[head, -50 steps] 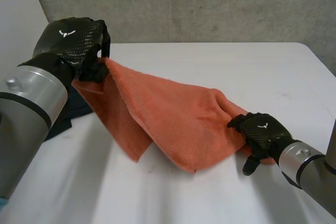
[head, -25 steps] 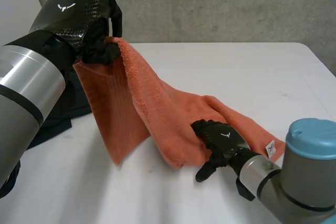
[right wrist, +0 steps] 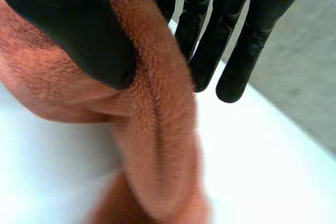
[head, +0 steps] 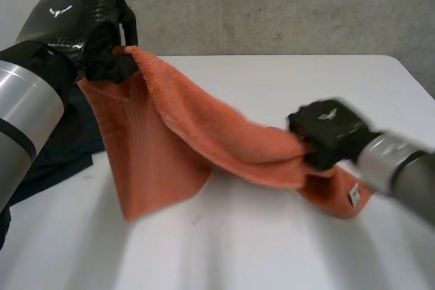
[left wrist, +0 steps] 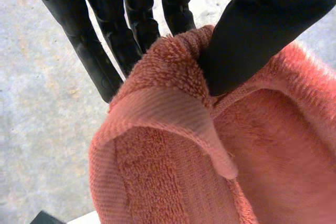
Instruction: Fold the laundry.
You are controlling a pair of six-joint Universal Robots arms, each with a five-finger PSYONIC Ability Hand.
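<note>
An orange towel (head: 197, 140) hangs between my two hands above the white table (head: 285, 79). My left hand (head: 81, 28), raised at the back left, is shut on one corner; its wrist view shows the thumb (left wrist: 252, 30) pinching the hemmed towel (left wrist: 173, 145) against the fingers (left wrist: 94, 51). My right hand (head: 329, 130) is shut on the towel's long edge at mid right, just above the table. In its wrist view the thumb (right wrist: 68, 30) presses the towel's edge (right wrist: 157, 108) against the fingers (right wrist: 231, 40). A towel corner with a small label (head: 353, 195) lies on the table below the right hand.
Dark clothing (head: 61, 147) lies on the table's left side under my left arm. A grey concrete wall (head: 272, 5) rises behind the table. Bare tabletop spreads in front of the towel and to the far right.
My right hand has closed on the towel's edge and lifted it up and to the right. My left hand rose with its corner, then shifted a little left.
</note>
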